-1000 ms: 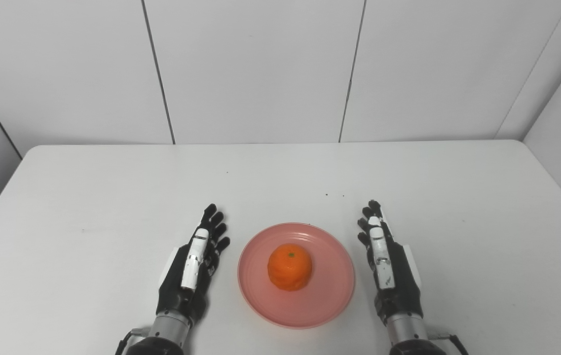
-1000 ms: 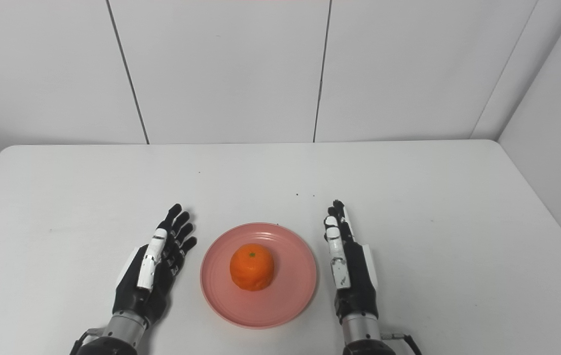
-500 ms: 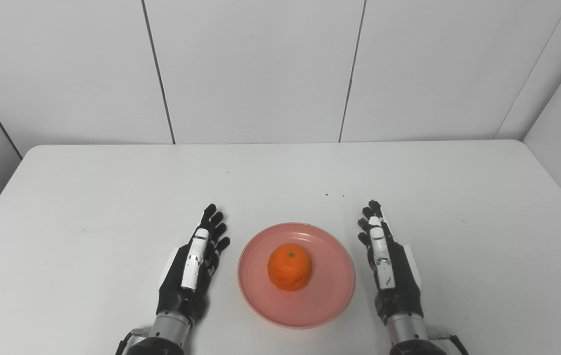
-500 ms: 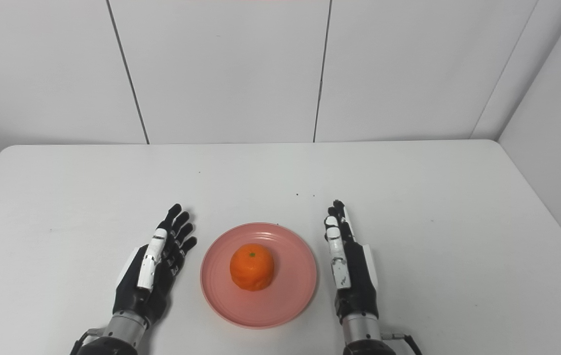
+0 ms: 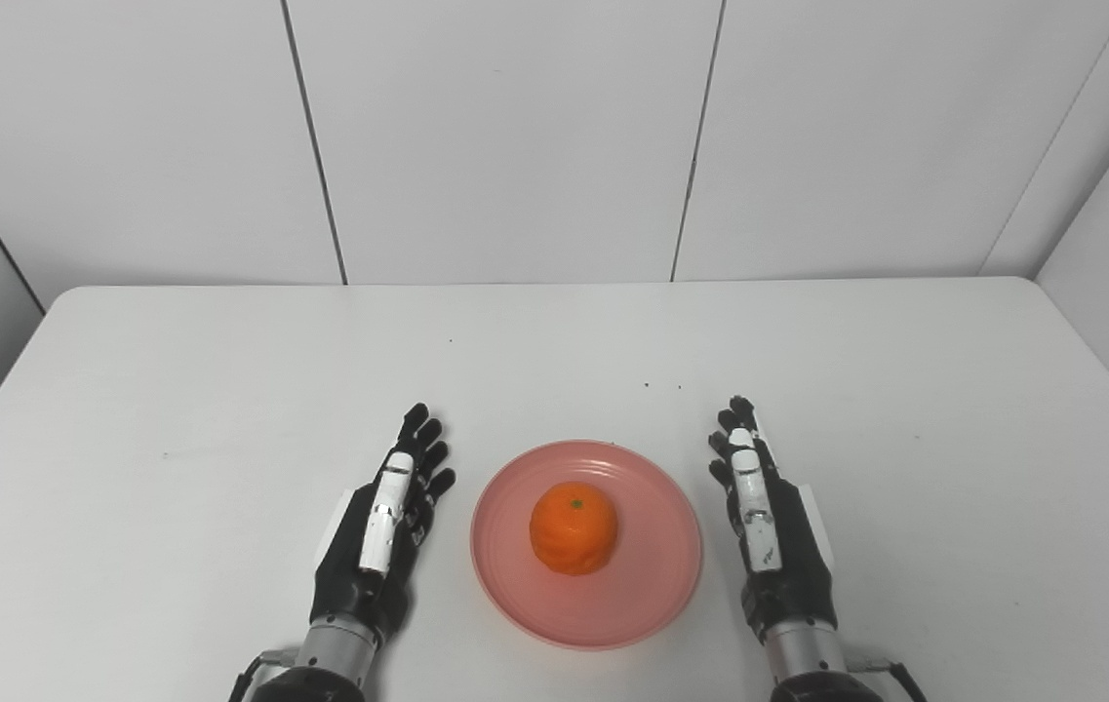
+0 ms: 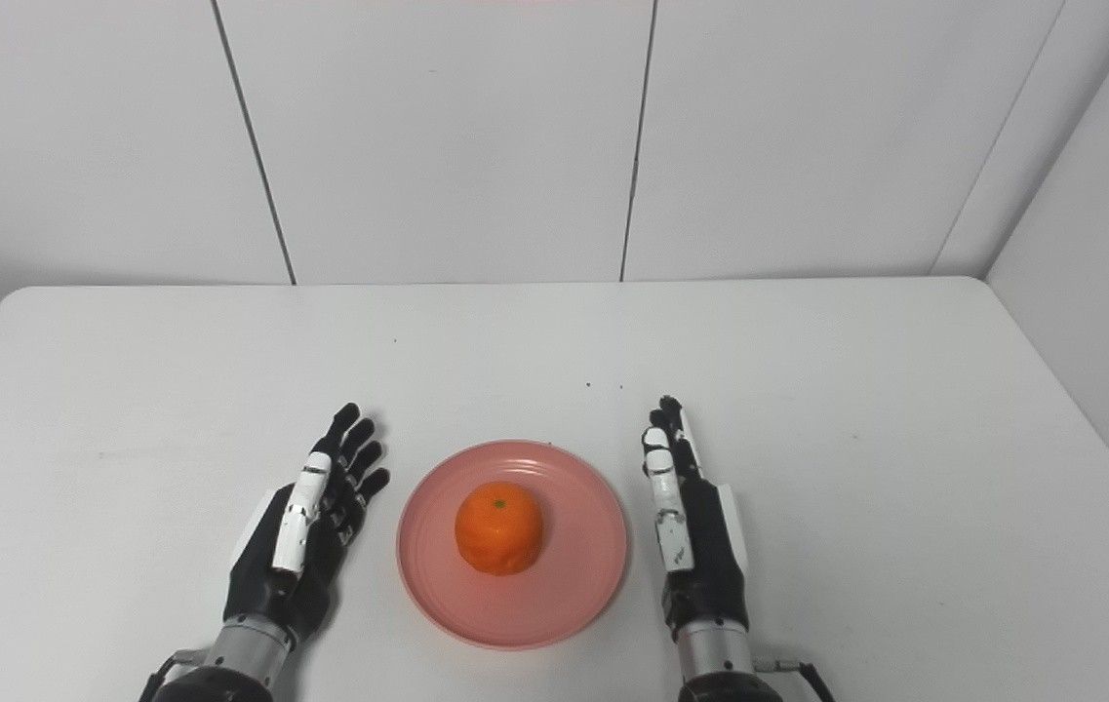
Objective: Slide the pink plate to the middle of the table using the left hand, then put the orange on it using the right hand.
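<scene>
Left hand (image 5: pixel 374 541): near edge, fingers apart and extended, holding nothing, just left of the plate. Right hand (image 5: pixel 773 541): same pose, fingers apart, empty, just right of the plate. Pink plate (image 5: pixel 637 609): flat on the white desk (image 5: pixel 174 390), between both hands, near-centre. Orange (image 5: pixel 574 527): sits upright at the plate's middle, stem dot up. Panelled wall (image 5: pixel 515 136): behind the desk.

A white table (image 5: pixel 222 390) with rounded far corners carries a pink plate (image 5: pixel 652 595) near its front edge, about midway across. Beyond the plate a few tiny dark specks (image 5: pixel 661 386) dot the tabletop, and another speck (image 5: pixel 164 454) lies well to the plate's left
</scene>
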Motion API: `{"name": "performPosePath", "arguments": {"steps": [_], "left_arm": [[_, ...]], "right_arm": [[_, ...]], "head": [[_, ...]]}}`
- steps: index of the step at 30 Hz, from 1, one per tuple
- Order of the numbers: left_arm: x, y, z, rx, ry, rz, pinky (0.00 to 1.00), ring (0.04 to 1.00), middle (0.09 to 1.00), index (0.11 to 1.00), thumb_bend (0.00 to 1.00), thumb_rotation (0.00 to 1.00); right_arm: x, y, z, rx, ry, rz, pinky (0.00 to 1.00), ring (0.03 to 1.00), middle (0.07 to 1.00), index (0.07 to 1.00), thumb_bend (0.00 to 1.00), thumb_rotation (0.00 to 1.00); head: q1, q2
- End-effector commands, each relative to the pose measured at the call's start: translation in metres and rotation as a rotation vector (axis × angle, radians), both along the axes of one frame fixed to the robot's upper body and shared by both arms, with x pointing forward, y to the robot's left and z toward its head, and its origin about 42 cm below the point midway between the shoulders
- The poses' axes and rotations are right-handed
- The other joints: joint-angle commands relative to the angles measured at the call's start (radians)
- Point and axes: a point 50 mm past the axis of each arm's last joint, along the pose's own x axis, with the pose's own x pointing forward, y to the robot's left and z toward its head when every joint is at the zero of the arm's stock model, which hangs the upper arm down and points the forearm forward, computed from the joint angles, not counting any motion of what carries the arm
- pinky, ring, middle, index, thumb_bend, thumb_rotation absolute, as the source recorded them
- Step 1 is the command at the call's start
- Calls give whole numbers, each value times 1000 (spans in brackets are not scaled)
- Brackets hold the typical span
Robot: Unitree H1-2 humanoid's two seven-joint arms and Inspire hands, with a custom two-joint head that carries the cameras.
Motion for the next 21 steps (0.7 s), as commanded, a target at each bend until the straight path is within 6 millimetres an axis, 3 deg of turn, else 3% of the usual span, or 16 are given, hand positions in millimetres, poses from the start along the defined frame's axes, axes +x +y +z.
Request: {"name": "performPosePath", "arguments": {"steps": [1, 21], "left_arm": [[0, -4, 11, -16, -64, 3, 1000, 1000, 1000, 1000, 413, 1000], [1, -5, 11, -12, -66, 5, 1000, 1000, 1000, 1000, 414, 1000]], "right_arm": [[2, 2, 11, 11, -69, -18, 963, 952, 963, 976, 244, 1000], [3, 3, 11, 21, -70, -28, 971, 954, 965, 978, 243, 1000]], "head": [[1, -1], [0, -1]]}}
